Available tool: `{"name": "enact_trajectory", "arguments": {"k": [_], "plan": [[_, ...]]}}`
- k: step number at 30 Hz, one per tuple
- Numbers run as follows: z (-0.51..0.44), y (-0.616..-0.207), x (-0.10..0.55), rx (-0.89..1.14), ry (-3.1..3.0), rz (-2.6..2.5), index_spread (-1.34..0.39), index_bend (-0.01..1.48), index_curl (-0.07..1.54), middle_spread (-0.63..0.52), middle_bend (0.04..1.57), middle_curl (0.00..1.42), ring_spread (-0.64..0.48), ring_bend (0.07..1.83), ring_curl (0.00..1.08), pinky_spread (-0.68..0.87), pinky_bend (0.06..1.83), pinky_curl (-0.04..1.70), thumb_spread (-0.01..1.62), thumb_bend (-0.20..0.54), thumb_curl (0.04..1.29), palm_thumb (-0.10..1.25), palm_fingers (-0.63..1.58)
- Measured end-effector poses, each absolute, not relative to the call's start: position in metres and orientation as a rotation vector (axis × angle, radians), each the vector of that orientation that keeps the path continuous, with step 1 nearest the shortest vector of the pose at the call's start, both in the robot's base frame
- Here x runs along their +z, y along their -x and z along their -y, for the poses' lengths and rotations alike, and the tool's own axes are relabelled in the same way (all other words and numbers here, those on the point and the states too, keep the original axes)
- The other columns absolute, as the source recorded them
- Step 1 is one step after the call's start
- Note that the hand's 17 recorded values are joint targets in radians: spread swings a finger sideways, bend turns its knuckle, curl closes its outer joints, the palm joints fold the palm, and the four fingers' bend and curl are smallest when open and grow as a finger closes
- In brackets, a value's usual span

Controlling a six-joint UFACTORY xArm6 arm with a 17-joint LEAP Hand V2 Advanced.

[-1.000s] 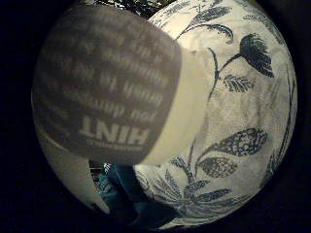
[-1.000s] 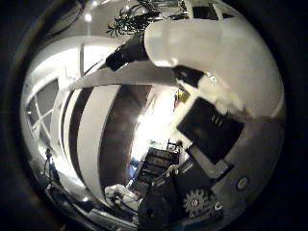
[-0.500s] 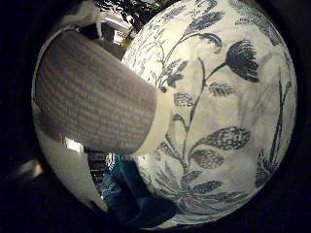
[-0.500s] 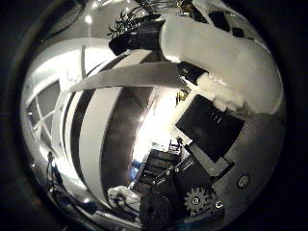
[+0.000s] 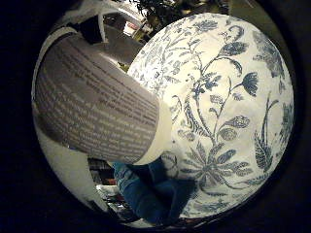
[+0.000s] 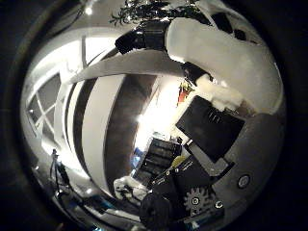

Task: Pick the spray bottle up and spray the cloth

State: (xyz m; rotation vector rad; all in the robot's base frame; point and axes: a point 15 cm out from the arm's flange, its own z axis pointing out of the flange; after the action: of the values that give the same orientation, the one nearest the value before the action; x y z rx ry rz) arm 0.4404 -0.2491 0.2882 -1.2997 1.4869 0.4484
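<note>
The spray bottle (image 5: pixel 102 116), white with a grey printed label, fills much of the little finger side palm view and lies close against my palm. Its white and black head (image 5: pixel 92 26) shows at the far end. My hand (image 6: pixel 216 144) shows in the thumb side view as white and black fingers (image 6: pixel 226 62) curled across the picture, with geared parts by the palm. The blue cloth (image 5: pixel 150 189) lies crumpled on the floral tablecloth (image 5: pixel 228 111), just past the bottle's base, and the bottle partly hides it.
A white tablecloth with a blue flower print covers the table under the hand. Past its far edge stand dim room furnishings (image 5: pixel 160 12). The thumb side view looks out at a room with bright windows (image 6: pixel 43 110) and dark shelving (image 6: pixel 161 151).
The whole picture has shifted, so the camera moved. The bottle now lies at another angle in the view, with its head showing. More tablecloth and more of the blue cloth are in view.
</note>
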Motion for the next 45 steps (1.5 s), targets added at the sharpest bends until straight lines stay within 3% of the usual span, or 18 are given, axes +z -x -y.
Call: {"name": "enact_trajectory", "arguments": {"k": [8,21,28,45], "plan": [[0.214,-0.398,0.344,0.654,1.735,-1.436,-0.18,1.19,0.75,-0.08,1.40,0.65,-0.22,1.36,0.77,-0.17,1.08,1.31,0.66,-0.020,0.84,1.07,1.13],[0.172,-0.336,0.387,0.730,2.346,-1.517,-0.18,1.19,0.74,-0.09,1.41,0.63,-0.22,1.35,0.79,-0.18,1.03,1.39,0.67,-0.019,0.86,1.06,1.14],[0.157,-0.327,0.403,0.717,2.653,-1.511,-0.19,1.19,0.74,-0.09,1.41,0.62,-0.22,1.35,0.80,-0.18,1.02,1.41,0.67,-0.019,0.87,1.06,1.14],[0.148,-0.324,0.400,0.743,2.670,-1.482,-0.19,1.19,0.74,-0.09,1.42,0.62,-0.22,1.34,0.81,-0.19,1.01,1.43,0.67,-0.019,0.87,1.05,1.14]]}}
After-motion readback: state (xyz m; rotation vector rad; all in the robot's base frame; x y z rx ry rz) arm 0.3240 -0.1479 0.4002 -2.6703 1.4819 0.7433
